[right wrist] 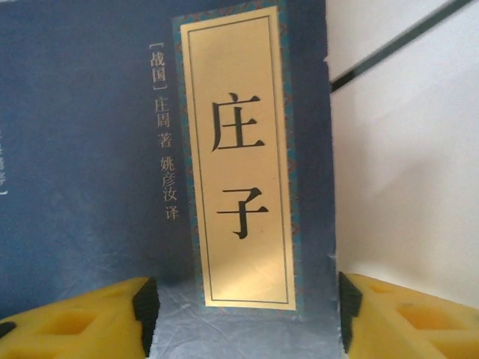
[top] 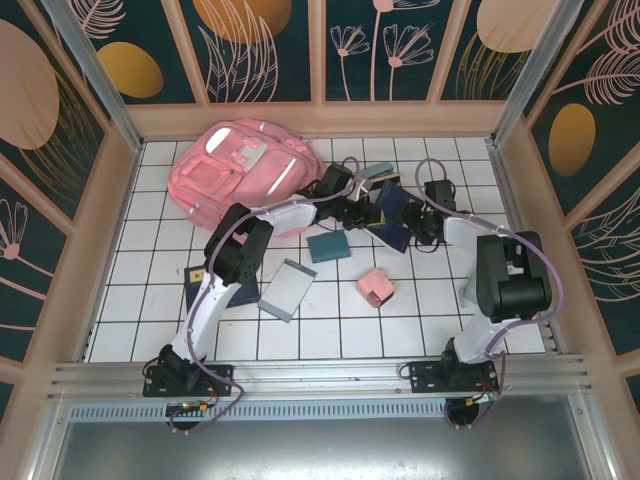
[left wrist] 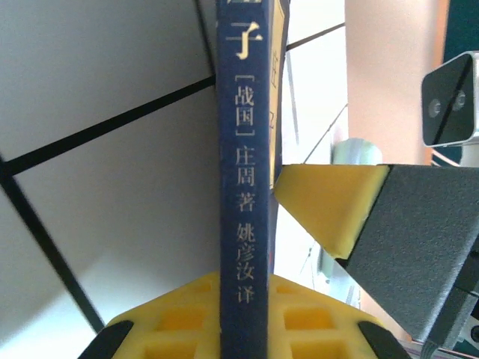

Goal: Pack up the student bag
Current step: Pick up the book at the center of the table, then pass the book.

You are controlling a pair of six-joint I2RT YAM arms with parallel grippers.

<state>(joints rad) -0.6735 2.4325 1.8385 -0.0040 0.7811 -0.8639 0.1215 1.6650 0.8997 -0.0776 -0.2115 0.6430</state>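
Left gripper [left wrist: 243,307] pinched shut on the thin edge of a dark blue book [left wrist: 241,149], spine towards its camera, right gripper [right wrist: 245,318] open wide, pads apart in front of the book's cover, pink student bag [top: 245,175] lying at the far left of the tiled table [top: 330,320]

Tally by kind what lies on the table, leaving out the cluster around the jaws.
Backpacks: 1, the student bag
Books: 3, teal book, grey book, dark blue book
Boxes: 1, small pink box
Other things: 1, pale green thing
Total: 6
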